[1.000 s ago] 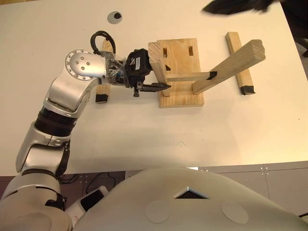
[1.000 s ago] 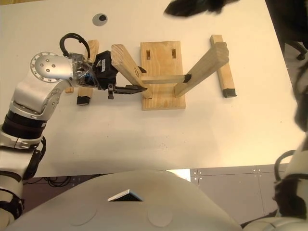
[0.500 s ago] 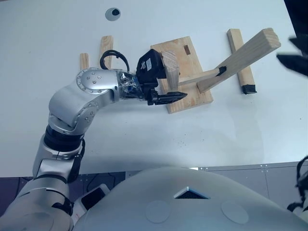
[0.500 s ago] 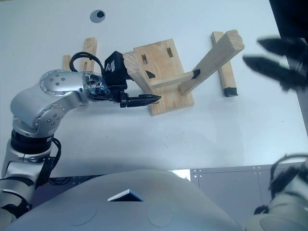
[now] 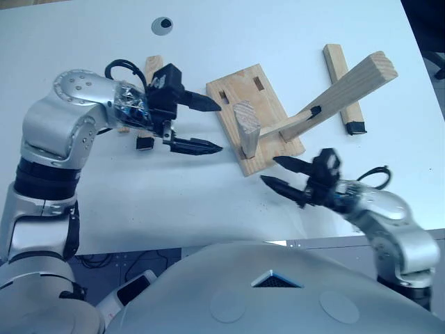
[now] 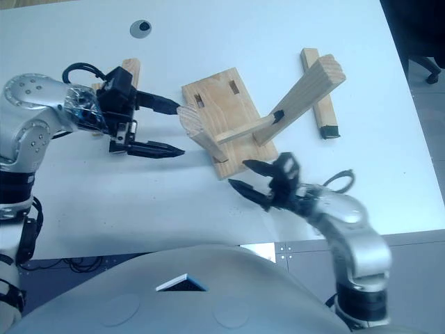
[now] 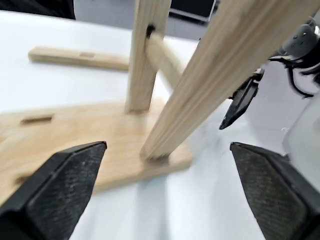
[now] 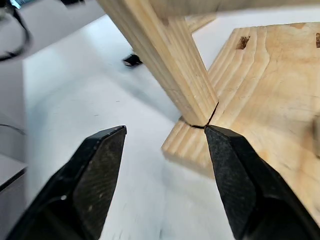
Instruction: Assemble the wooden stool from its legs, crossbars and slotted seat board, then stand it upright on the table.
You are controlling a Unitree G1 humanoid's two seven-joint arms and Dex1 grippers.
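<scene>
Your seat board (image 5: 268, 104) lies on the table (image 5: 174, 209) at the frame's centre, with two legs (image 5: 245, 124) and a crossbar (image 5: 288, 125) slotted in. The left gripper (image 5: 220, 128) and right gripper (image 5: 270, 170) flank it, both released. It looks like stiff, light wood with joints that may be loose, so grasp the board's edges.

1. No writing, label, number or sign can be read anywhere in these views.
</scene>
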